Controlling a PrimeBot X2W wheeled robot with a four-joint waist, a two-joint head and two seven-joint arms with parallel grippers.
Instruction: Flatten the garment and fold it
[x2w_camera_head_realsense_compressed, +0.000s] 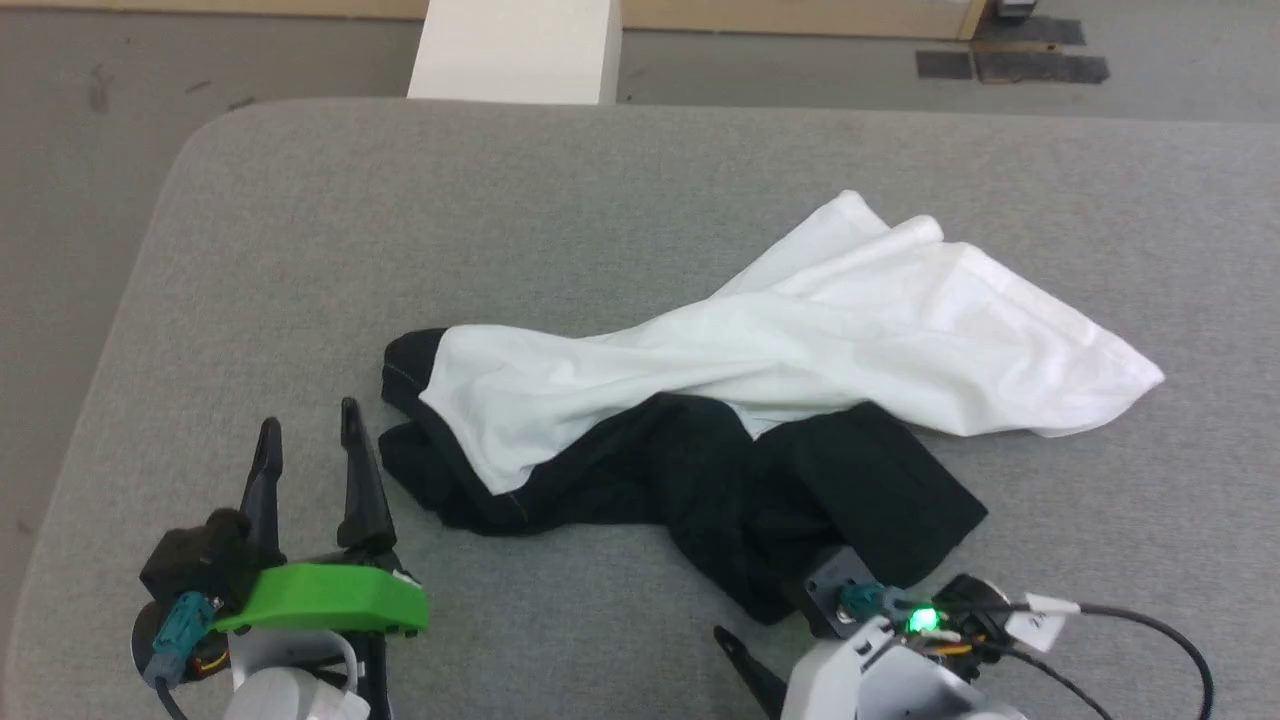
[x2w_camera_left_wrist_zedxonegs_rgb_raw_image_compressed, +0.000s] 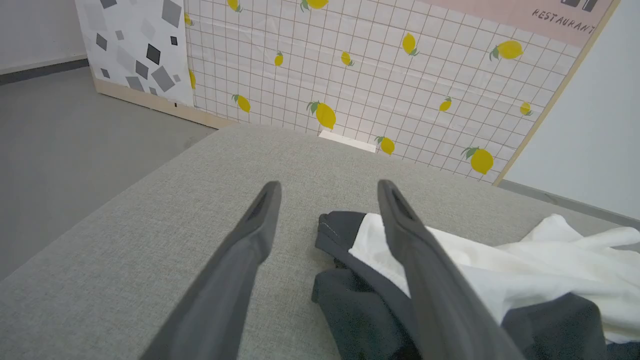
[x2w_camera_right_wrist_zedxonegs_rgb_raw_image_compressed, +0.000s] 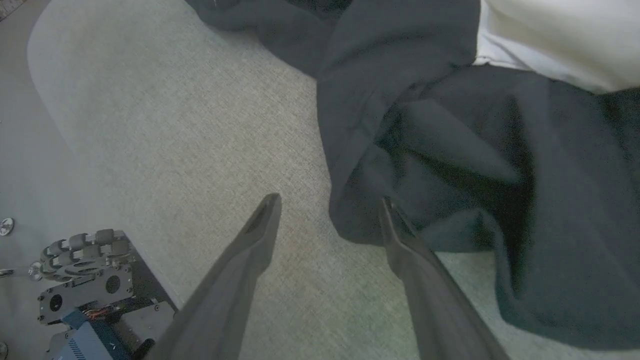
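1. Looking at progress first: the garment (x2w_camera_head_realsense_compressed: 780, 370) is lying in a twisted heap from left of the middle of the surface (x2w_camera_head_realsense_compressed: 600, 180) out toward its right side. The white panel is trailing toward the far right and the black part is bunching toward the near edge.
2. Nothing is reading as flattened yet, imo. The white is rolling over the black, sleeves are tucking under, and no fold is showing, so basically the whole job is waiting: spreading out, smoothing, then folding.
3. The left end effector (x2w_camera_head_realsense_compressed: 308, 415) is hanging with its jaws spread and nothing in them, near the near-left corner, just beside the garment's black left end.
4. The right end effector (x2w_camera_right_wrist_zedxonegs_rgb_raw_image_compressed: 328, 199) is also gaping wide and empty at the near edge, with one finger hovering over the black cloth.
5. Room-wise, the left edge and the far strip are sitting bare, so spreading toward the far-left corner is looking easy.
6. The near edge is looking tight, since the black fabric is sitting close to it and could be slipping off.
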